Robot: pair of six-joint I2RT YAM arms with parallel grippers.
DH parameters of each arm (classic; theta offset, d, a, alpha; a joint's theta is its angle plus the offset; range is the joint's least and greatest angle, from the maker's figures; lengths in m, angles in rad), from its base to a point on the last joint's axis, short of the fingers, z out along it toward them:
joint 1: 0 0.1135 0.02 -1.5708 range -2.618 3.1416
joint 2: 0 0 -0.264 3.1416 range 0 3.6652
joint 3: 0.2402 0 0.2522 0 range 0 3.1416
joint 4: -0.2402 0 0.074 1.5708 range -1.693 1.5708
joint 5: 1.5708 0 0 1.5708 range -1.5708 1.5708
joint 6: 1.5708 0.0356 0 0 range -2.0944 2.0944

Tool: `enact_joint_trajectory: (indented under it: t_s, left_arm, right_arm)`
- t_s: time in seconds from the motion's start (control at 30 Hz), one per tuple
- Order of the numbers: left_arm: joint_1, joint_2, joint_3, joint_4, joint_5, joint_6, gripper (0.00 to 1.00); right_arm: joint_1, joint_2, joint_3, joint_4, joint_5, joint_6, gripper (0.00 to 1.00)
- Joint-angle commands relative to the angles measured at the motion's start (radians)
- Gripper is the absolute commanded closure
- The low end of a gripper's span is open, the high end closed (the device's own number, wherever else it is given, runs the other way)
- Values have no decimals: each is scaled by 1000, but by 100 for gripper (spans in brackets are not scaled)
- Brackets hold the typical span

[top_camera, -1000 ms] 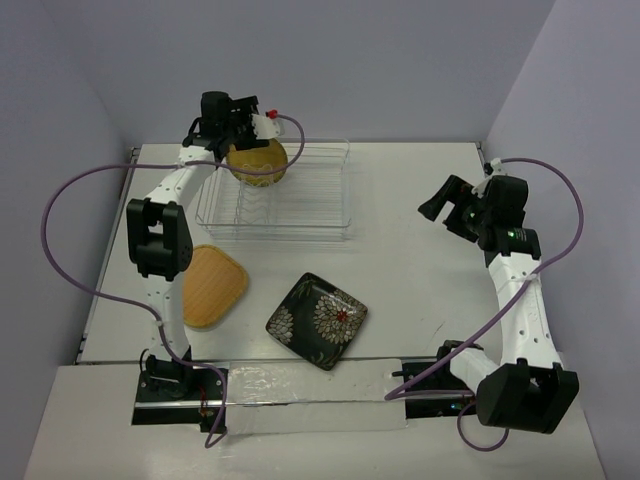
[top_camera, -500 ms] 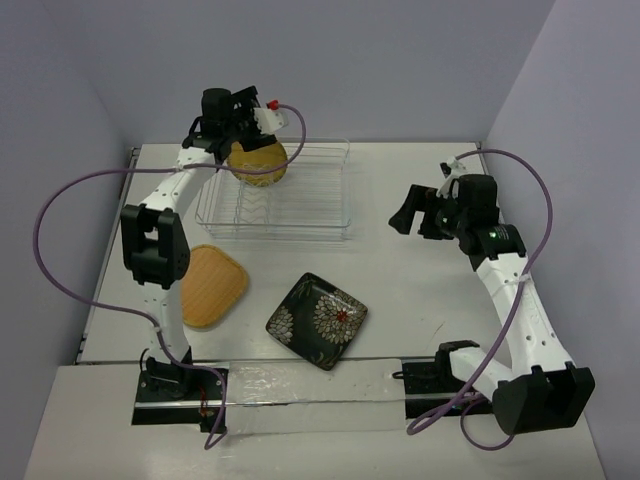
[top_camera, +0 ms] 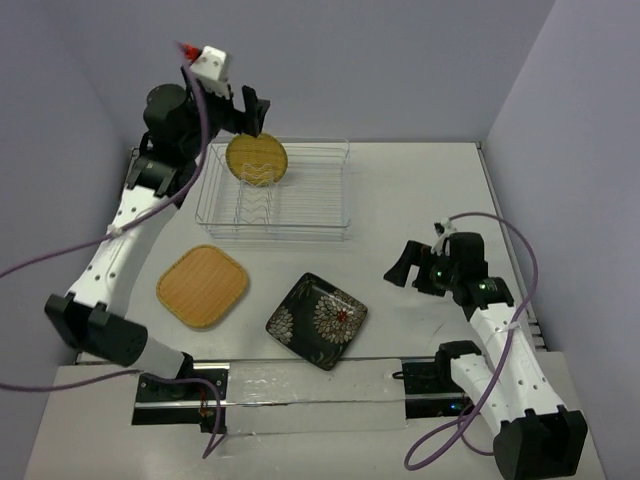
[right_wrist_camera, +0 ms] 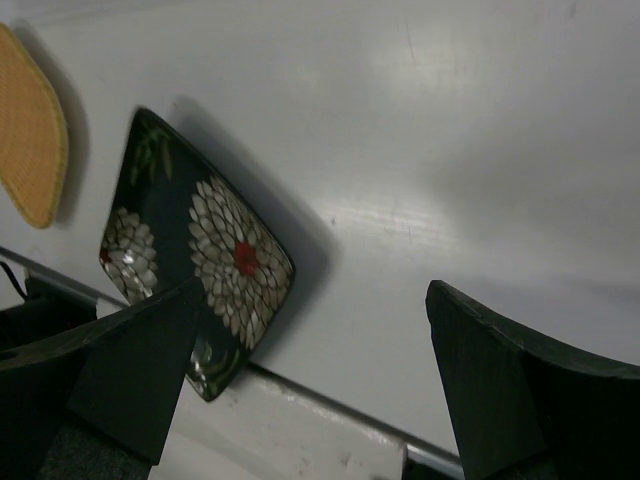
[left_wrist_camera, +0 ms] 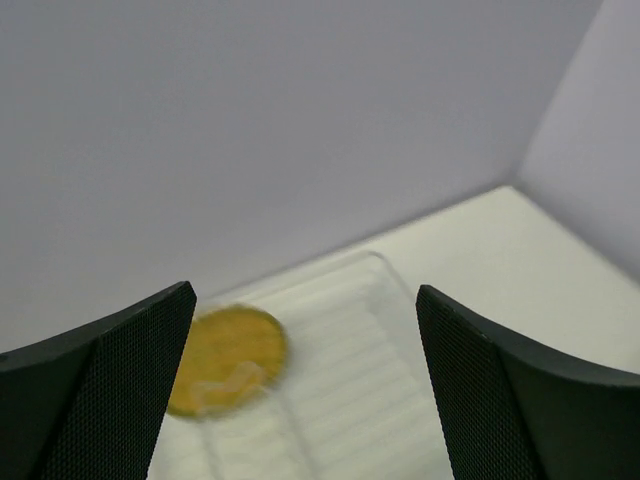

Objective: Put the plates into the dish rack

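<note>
The yellow plate point(top_camera: 257, 160) stands on edge at the rack's point(top_camera: 310, 200) left end, facing the near edge; the rack's long axis runs along the counter's point(top_camera: 420, 190) far edge. The bamboo plate point(top_camera: 202, 286) and black plate point(top_camera: 317, 320) lie flat toward the near edge. The left hand point(top_camera: 250, 110) and right hand point(top_camera: 405, 268) are spread and empty.

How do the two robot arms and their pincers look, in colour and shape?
The left arm and right arm have white links, black joints and looping purple cables. The left pincer and right pincer each have two broad black fingers; the left ones show fine mesh texture.
</note>
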Motion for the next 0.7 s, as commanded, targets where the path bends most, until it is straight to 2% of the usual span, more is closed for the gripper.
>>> enact_joint_trajectory:
  t_s: [0.0, 0.03, 0.1, 0.17, 0.3, 0.43, 0.57, 0.67]
  left_arm:
    - [-75, -180, -348, -11, -13, -574, 1]
    - [-109, -221, -452, -2, -23, -583, 1]
    - [-184, -295, -552, -10, -55, -604, 1]
    - [-219, -389, -665, -43, -91, -653, 0]
    - [-278, -477, -832, -47, -123, -727, 1]
    - [-310, -457, -963, 49, -48, -760, 1]
    - [-367, -426, -1018, 107, -50, -752, 1]
    - [-381, -398, -1063, 162, -47, -764, 1]
  right_arm:
    - [21, -78, -119, 12, -72, 72, 2]
    - [36, -86, -132, 19, -85, 94, 2]
    - [80, -96, -155, 41, -114, 116, 2]
    - [112, -88, -191, 44, -102, 136, 2]
    - [232, -55, -252, 121, -89, 199, 2]
    - [344, 19, -266, 223, -51, 262, 2]
    - [449, 132, -280, 363, -65, 308, 5]
    - [480, 221, -273, 446, -70, 323, 8]
